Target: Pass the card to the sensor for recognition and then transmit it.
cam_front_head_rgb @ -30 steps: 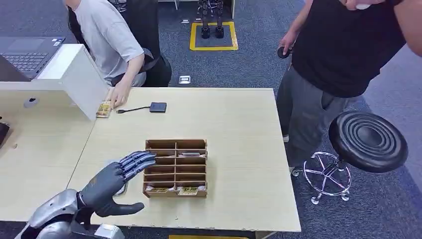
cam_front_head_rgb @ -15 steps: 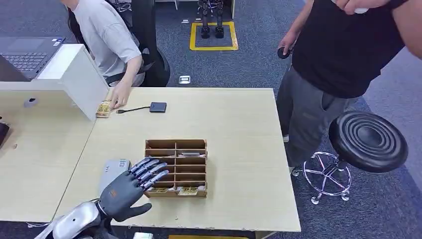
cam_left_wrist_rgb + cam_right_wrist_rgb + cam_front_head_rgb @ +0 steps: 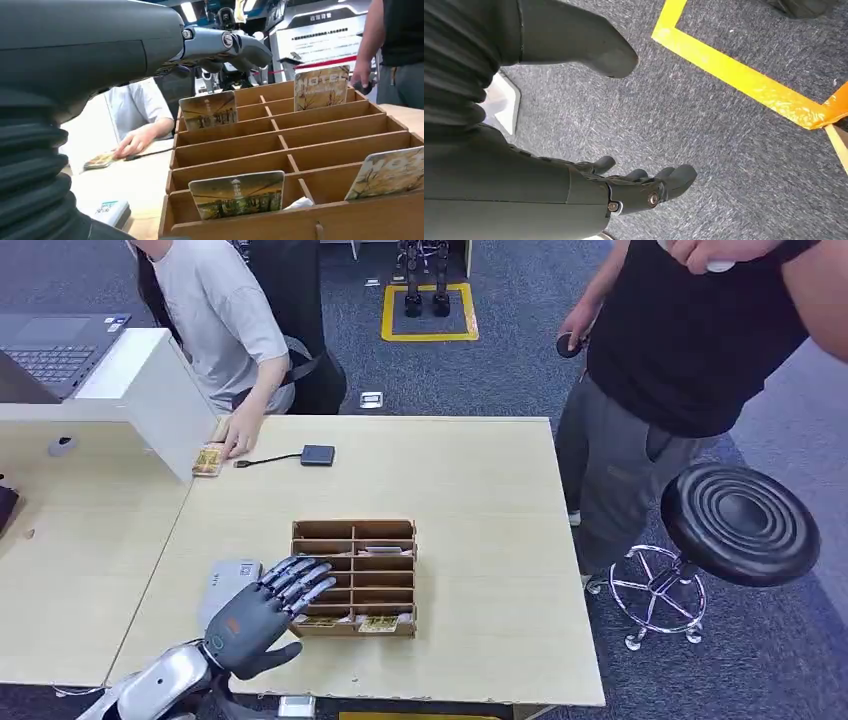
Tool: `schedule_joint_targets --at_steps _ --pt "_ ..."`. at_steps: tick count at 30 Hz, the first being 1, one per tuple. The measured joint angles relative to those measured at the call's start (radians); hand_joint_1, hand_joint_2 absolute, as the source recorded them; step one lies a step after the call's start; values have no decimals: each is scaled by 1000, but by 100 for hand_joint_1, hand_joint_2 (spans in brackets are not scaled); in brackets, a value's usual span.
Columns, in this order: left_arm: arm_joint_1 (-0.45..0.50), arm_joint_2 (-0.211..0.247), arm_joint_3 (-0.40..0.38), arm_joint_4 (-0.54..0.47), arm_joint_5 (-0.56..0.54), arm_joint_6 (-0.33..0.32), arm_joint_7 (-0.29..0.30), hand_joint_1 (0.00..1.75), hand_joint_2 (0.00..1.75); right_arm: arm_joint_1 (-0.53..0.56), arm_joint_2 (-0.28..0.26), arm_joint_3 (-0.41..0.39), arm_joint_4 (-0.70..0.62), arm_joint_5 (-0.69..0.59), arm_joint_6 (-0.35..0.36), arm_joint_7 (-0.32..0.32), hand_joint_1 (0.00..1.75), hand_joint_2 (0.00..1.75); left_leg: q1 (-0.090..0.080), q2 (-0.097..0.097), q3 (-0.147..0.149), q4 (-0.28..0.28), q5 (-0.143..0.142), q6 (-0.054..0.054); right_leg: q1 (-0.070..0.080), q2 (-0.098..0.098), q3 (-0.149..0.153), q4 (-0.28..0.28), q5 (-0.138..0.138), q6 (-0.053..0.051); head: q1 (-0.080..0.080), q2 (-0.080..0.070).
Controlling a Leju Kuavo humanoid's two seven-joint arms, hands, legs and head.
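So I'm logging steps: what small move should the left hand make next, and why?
Probably lower the left hand onto the near-row card: its fingers are spread over the wooden card rack and it holds nothing.

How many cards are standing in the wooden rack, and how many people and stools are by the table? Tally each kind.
Cards: 4
People: 2
Stools: 1
Total: 7
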Motion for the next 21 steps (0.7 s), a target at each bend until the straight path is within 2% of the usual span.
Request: schedule_joint_targets --at_steps 21 --pt "-10 -22 0 39 -3 2 9 0 175 0 0 0 1 0 -2 -1 0 175 0 0 0 0 0 0 0 0 0 0 0 0 0 0"
